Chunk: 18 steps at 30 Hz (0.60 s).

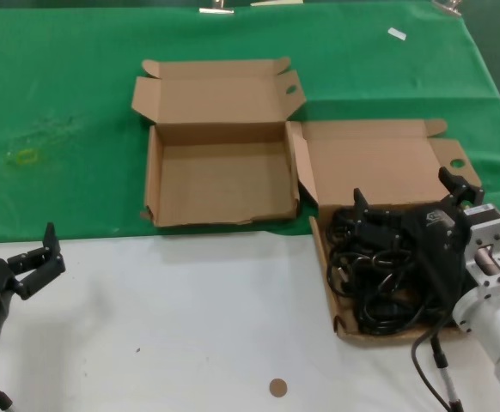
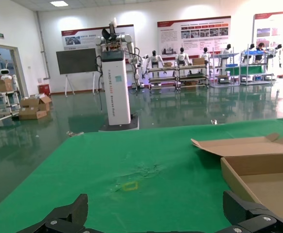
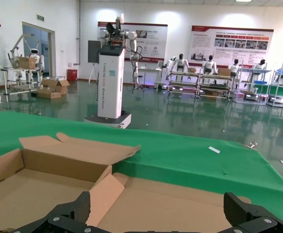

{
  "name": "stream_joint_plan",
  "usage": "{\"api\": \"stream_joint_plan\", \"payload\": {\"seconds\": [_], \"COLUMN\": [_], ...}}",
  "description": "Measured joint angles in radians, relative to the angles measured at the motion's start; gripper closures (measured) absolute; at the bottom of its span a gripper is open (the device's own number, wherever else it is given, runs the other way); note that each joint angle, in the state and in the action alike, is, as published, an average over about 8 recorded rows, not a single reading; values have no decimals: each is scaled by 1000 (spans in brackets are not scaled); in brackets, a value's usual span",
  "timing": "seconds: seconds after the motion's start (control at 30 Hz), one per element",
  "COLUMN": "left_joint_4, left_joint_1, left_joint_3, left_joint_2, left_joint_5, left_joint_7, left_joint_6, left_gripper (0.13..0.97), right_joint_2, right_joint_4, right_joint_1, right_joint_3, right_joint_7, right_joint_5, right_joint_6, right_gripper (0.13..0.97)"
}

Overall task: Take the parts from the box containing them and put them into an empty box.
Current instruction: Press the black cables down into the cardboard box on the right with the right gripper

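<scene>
The box containing them [image 1: 379, 163] lies open at the right, its tray full of tangled black parts [image 1: 379, 283]. To its left the empty box [image 1: 220, 184] sits open on the green cloth. My right gripper [image 1: 409, 196] hovers open over the back of the parts, nothing between its fingers. In the right wrist view that gripper [image 3: 161, 216] faces the parts box's lid [image 3: 180, 204], with the empty box [image 3: 44, 189] beside it. My left gripper [image 1: 37, 257] hovers open at the near left, apart from both boxes; in the left wrist view the left gripper [image 2: 158, 216] looks across the cloth past the empty box [image 2: 268, 174].
A green cloth [image 1: 70, 103] covers the far half of the table, the near half is white [image 1: 190, 326]. A small brown disc [image 1: 277, 387] lies near the front edge. A yellow ring mark [image 1: 24, 156] is on the cloth at far left, a white tag [image 1: 396, 33] far right.
</scene>
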<state>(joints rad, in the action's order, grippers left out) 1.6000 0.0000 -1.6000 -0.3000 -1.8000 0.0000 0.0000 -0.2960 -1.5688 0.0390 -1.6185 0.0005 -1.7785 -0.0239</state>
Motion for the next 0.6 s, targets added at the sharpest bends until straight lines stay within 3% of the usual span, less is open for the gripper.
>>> {"api": "stream_joint_plan", "payload": {"seconds": [0.6], "left_joint_4": [0], "left_joint_1": [0], "left_joint_3": [0], "left_joint_2": [0], "left_joint_5": [0], "left_joint_7": [0], "left_joint_6": [0], "left_gripper": [147], "right_joint_2": [1], "right_joint_4": [0], "right_joint_1": [-1], "right_joint_3": [0], "right_joint_7": [0], "right_joint_5": [0], "right_joint_6": [0], "right_gripper": [129]}}
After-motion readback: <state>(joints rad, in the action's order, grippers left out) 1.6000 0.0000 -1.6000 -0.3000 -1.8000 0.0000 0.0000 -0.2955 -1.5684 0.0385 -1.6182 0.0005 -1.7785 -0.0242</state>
